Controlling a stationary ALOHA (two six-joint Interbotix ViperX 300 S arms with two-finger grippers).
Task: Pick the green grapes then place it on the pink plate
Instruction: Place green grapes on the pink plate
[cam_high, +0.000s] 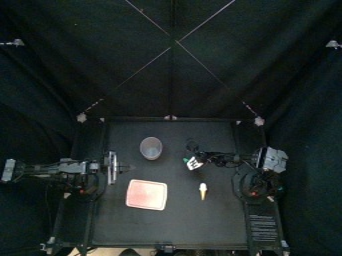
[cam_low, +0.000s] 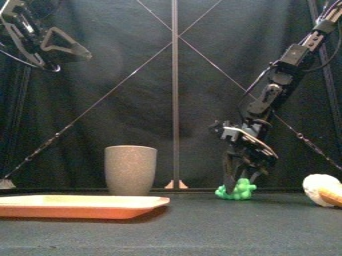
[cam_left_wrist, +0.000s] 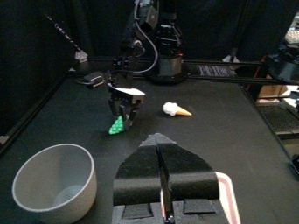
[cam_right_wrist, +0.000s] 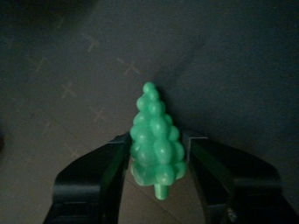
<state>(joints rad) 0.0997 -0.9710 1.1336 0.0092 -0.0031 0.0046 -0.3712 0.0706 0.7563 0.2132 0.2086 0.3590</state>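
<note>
My right gripper (cam_right_wrist: 158, 164) has its two jaws drawn in around the wide end of the green grapes (cam_right_wrist: 155, 136). The pointed end of the bunch sticks out past the fingertips. From the wrist camera the jaws seem to touch the bunch on both sides, though the picture is dim and I can't confirm a firm pinch.

In the front view that gripper (cam_low: 241, 178) points straight down, and the grapes (cam_low: 237, 190) sit low at the table surface, right of centre. They are not on the pink plate (cam_low: 80, 206), which lies flat well apart to the left, nearer the front edge.

The grey cup (cam_low: 130, 170) stands upright behind the plate, to the left of the gripper. A toy ice-cream cone (cam_low: 321, 188) lies on its side on the table to the right of the grapes, clear of them.

My left gripper (cam_left_wrist: 165, 145) hangs over the table's left side with its jaws pressed together and nothing between them. It faces the cup (cam_left_wrist: 52, 179) and the grapes (cam_left_wrist: 117, 127).
</note>
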